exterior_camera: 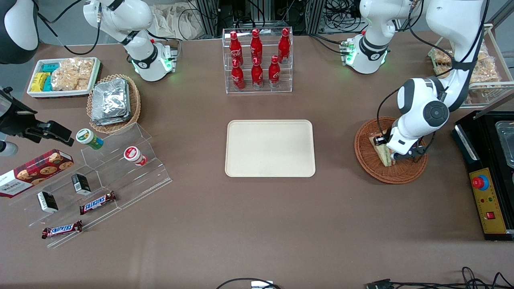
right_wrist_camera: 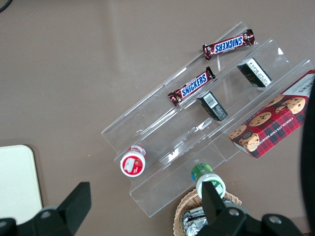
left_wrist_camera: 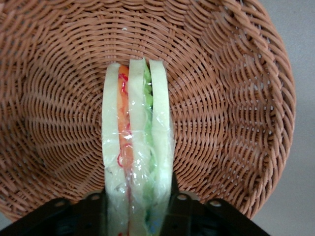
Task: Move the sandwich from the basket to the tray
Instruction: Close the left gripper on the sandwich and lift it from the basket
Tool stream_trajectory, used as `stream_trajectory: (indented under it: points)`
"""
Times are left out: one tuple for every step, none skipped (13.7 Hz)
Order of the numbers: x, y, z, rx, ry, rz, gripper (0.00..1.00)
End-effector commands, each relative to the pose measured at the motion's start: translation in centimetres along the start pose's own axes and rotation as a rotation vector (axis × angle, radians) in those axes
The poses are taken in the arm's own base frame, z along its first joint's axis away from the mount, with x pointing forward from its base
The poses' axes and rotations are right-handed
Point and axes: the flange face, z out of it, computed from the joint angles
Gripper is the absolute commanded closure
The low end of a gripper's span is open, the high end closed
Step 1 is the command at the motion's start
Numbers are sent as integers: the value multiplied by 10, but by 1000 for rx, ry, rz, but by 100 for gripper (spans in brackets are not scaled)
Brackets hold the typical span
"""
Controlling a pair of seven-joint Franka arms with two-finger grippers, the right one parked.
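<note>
The sandwich [exterior_camera: 382, 154] stands on its edge in the reddish-brown wicker basket [exterior_camera: 367, 164], toward the working arm's end of the table. My left gripper [exterior_camera: 390, 155] reaches down into the basket and is shut on the sandwich. In the left wrist view the sandwich [left_wrist_camera: 137, 142] shows three white bread slices with orange-red and green filling under clear wrap. A dark finger [left_wrist_camera: 179, 206] presses against each of its sides, and the basket weave [left_wrist_camera: 236, 98] surrounds it. The cream-beige tray [exterior_camera: 270, 148] lies flat at the table's middle with nothing on it, about half a basket's width from the basket.
A clear rack of red bottles [exterior_camera: 257, 60] stands farther from the camera than the tray. A black control box [exterior_camera: 488, 192] sits beside the basket at the table's end. A foil-packet basket [exterior_camera: 114, 102], snack dish [exterior_camera: 64, 76] and acrylic steps [exterior_camera: 100, 176] lie toward the parked arm's end.
</note>
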Motion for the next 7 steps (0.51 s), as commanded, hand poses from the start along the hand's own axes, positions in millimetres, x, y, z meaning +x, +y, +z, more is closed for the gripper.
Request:
stream_trajectory:
  points:
    - [-3,-10,-63,10,3,1,100]
    - [-3,-19,-96,12,-1,-4,100]
    - [-3,-26,-131,13,-8,18,100]
    - [-5,-28,-165,16,-25,43,100]
    - [-5,-30,-202,20,-42,59,100]
    - [-7,-35,-239,19,-42,59,100]
    - [-9,-35,-272,20,-39,80,100]
